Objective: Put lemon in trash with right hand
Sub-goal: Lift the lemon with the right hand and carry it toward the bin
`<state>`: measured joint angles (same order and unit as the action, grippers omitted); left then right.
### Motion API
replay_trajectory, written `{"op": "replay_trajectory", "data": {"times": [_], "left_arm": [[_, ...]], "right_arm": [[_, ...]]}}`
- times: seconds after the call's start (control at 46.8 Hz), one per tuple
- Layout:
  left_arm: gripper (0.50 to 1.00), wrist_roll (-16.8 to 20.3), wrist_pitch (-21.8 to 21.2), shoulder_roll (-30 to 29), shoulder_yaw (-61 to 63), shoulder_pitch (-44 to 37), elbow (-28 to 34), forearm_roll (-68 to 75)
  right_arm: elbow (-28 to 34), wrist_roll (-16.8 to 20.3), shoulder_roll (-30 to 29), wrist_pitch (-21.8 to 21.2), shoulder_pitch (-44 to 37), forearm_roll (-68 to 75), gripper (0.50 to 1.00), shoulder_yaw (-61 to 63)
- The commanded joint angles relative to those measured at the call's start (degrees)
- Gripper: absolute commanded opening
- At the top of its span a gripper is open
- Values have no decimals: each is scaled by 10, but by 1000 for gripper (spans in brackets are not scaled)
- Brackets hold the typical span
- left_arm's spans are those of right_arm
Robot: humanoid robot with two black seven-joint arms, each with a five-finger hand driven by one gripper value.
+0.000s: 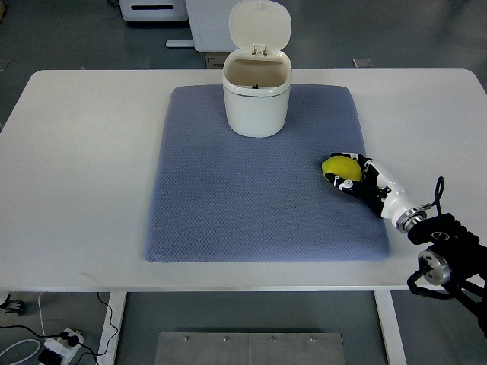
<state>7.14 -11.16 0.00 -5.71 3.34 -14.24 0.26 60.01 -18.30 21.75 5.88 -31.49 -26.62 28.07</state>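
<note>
A yellow lemon lies on the right part of the blue-grey mat. My right hand comes in from the lower right, and its black and white fingers curl around the lemon's right side. It looks shut on the fruit, which rests on or just above the mat. The white trash bin stands at the mat's far middle with its lid flipped up and its inside open. The left arm is out of view.
The mat lies on a white table. White furniture stands beyond the table's far edge. A power strip and cables lie on the floor at the lower left.
</note>
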Motion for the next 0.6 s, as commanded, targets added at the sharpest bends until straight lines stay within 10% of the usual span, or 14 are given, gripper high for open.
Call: {"op": "replay_trajectory", "data": {"times": [0.0,0.577], "left_arm": [[1000,0,0,0,0,0,0,0],[1000,0,0,0,0,0,0,0]], "right_arm": [[1,4,2,-1,-8,2,569,1],[7,35,66,-9,-128,74,548,1]]}}
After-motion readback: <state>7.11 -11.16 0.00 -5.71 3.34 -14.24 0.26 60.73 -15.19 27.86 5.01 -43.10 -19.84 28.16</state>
